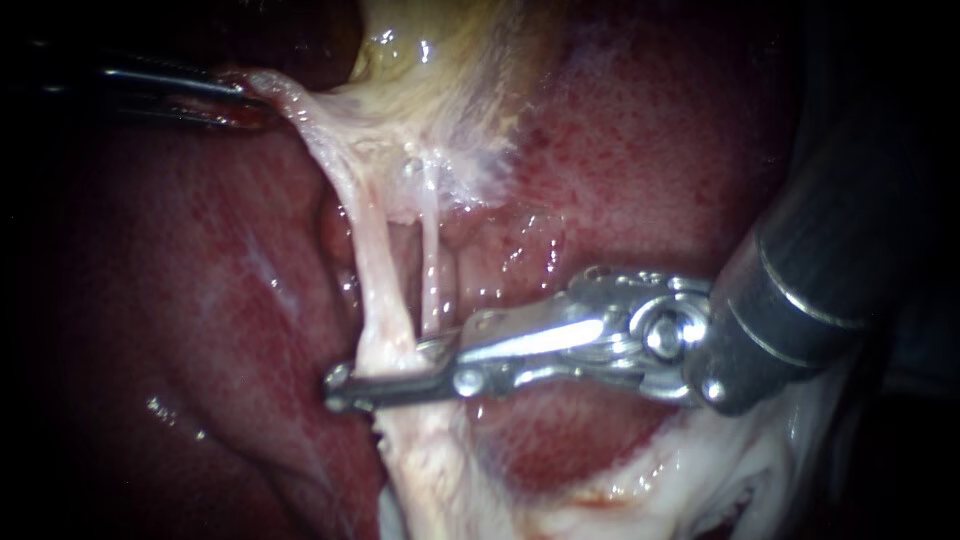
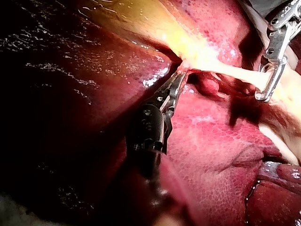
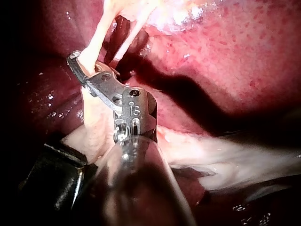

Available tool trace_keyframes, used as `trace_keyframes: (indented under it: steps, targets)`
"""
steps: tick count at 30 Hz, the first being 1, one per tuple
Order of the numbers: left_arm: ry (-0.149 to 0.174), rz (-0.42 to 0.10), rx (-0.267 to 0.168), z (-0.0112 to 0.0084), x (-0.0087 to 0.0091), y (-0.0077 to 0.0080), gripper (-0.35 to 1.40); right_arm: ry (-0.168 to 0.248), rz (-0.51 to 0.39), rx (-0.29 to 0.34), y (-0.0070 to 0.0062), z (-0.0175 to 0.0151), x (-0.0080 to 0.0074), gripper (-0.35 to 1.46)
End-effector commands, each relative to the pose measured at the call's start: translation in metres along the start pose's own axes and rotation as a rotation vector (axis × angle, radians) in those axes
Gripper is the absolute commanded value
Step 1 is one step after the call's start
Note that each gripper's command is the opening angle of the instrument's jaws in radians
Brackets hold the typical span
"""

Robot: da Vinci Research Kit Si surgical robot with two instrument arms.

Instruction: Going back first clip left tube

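Note:
The left tube (image 1: 378, 290) is a thick pale band running down from the yellowish gallbladder (image 1: 440, 60). A thinner right tube (image 1: 430, 270) runs beside it. My right instrument (image 1: 338, 385) reaches in from the right, and its long metal jaws lie across the left tube low down, one on each side and meeting at the tip, shut on it. In the right wrist view the same jaws (image 3: 74, 59) clasp the pale tube (image 3: 96, 40). My left instrument (image 1: 240, 98), at the upper left, is shut on pale tissue below the gallbladder and holds it taut. I cannot make out a clip.
Dark red liver (image 1: 650, 150) surrounds the tubes on both sides. Pale ragged tissue (image 1: 700, 470) lies under the shaft of the right instrument. In the left wrist view the right instrument's jaws (image 2: 262, 96) sit well to the right of the left instrument's jaws (image 2: 181, 73).

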Motion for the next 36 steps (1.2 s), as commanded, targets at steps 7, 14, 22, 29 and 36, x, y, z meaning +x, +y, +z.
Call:
trace_keyframes:
  steps: [7,14,22,29,36]
  targets:
    - [0.0,0.0,0.001,0.0,0.0,0.0001,-0.35,0.01,-0.117,-0.031,0.0022,0.0014,-0.0012,0.41]
    - [0.0,0.0,0.0,-0.0001,0.0,0.0001,-0.35,0.041,-0.293,-0.18,0.005,0.0003,-0.0022,0.5]
    - [0.0,0.0,-0.001,-0.0002,0.0,0.0,-0.35,0.034,-0.504,-0.279,0.0035,-0.0046,-0.003,0.5]
    - [0.0,0.0,-0.001,-0.0002,0.0,0.0,-0.35,0.011,-0.664,-0.3,0.0013,-0.0113,-0.0043,0.5]
    - [0.0,0.0,0.001,0.0,-0.0001,0.0,-0.35,-0.082,-0.71,-0.348,-0.0001,-0.0159,-0.0041,0.5]
